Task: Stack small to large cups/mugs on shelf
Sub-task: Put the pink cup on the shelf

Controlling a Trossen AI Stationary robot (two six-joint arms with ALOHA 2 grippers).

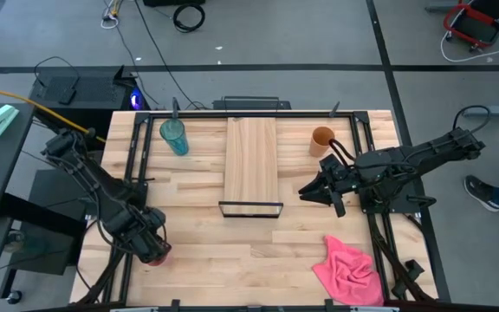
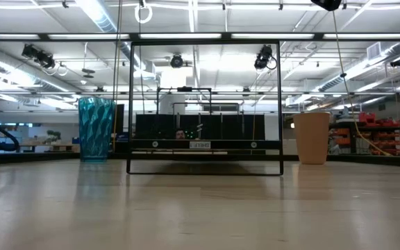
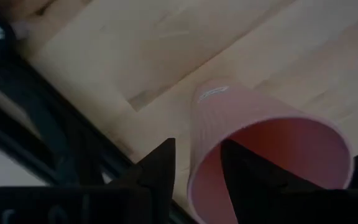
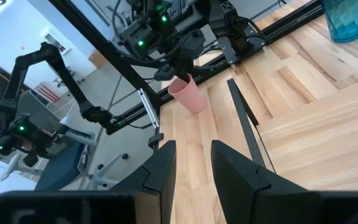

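Observation:
My left gripper (image 1: 152,250) is near the table's front left corner, part open around the wall of the small pink cup (image 3: 266,149), which also shows in the right wrist view (image 4: 188,94). My right gripper (image 1: 307,191) is open and empty, just right of the shelf's near end. The shelf (image 1: 251,158) is a light-wood plank lying in the middle of the table, with a black frame (image 1: 251,208) at its near end. The teal tumbler (image 1: 174,136) stands upright on its base left of the shelf. The orange-brown cup (image 1: 321,140) stands upright right of it. My left gripper straddles the pink cup's rim wall (image 3: 194,186), one finger (image 3: 244,177) inside the cup and one finger (image 3: 160,168) outside. The fingers come from above. The cup is below them, mouth up; whether its base touches the table I cannot tell.
A pink cloth (image 1: 349,270) lies crumpled near the front right corner. Black rails (image 1: 137,156) run along the table's left and right sides. In the low view the shelf's frame (image 2: 205,104) stands between the tumbler (image 2: 96,128) and the orange-brown cup (image 2: 312,137).

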